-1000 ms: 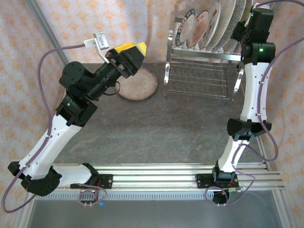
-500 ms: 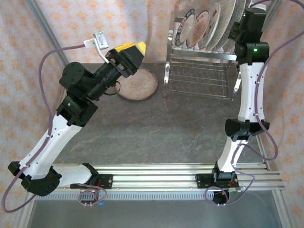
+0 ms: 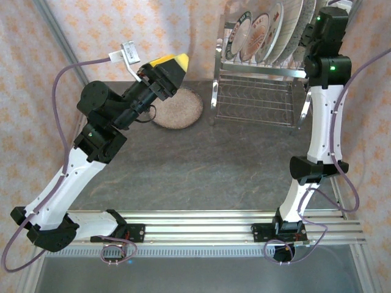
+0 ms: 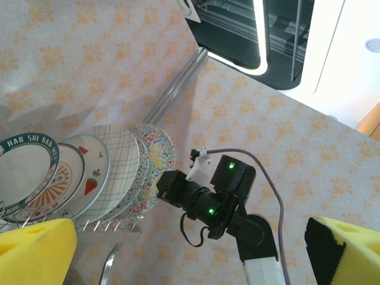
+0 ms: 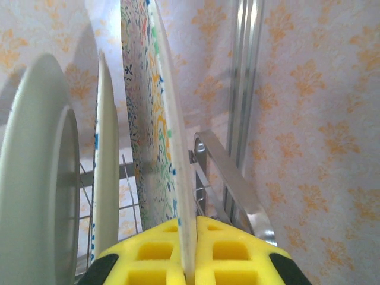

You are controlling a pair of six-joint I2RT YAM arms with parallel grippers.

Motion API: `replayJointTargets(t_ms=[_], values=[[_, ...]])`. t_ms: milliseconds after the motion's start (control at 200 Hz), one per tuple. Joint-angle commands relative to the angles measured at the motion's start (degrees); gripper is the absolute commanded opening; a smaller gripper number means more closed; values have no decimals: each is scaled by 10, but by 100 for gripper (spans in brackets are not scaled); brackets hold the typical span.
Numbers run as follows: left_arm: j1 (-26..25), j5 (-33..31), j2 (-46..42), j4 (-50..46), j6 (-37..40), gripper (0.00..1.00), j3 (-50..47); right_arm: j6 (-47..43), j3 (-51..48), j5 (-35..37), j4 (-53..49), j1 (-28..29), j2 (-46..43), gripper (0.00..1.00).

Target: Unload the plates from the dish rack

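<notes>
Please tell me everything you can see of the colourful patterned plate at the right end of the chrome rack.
The round plate with a green, orange, blue and red pattern stands on edge, nearly upright, last at the right end of the shiny chrome wire dish rack. Its thin rim is pale and looks like glazed ceramic. The right gripper is shut on that rim, a yellow foam pad on each side. The next plate, white and thin, stands apart from it.

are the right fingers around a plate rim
Yes, the rim of the colourful plate stands between the two yellow fingers.
</notes>
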Motion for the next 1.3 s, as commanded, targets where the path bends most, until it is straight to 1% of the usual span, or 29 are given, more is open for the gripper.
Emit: replayJointTargets(t_ms=[0, 185, 435, 841, 1051, 1291], values=[[-6, 2, 3, 31, -5, 99, -4, -7, 26, 38, 44, 1, -38, 0], [-12, 3, 7, 34, -8, 99, -3, -6, 26, 54, 34, 1, -49, 0], [-24, 0, 17, 45, -19, 99, -10, -3, 24, 56, 26, 1, -65, 0], [-66, -16, 55, 60, -60, 99, -16, 22, 8, 48, -3, 1, -105, 0], [-83, -20, 96, 63, -137, 99, -17, 49, -12, 40, -32, 1, -133, 0], [-115, -7, 178, 124, -256, 99, -10, 72, -31, 36, -67, 1, -174, 0]])
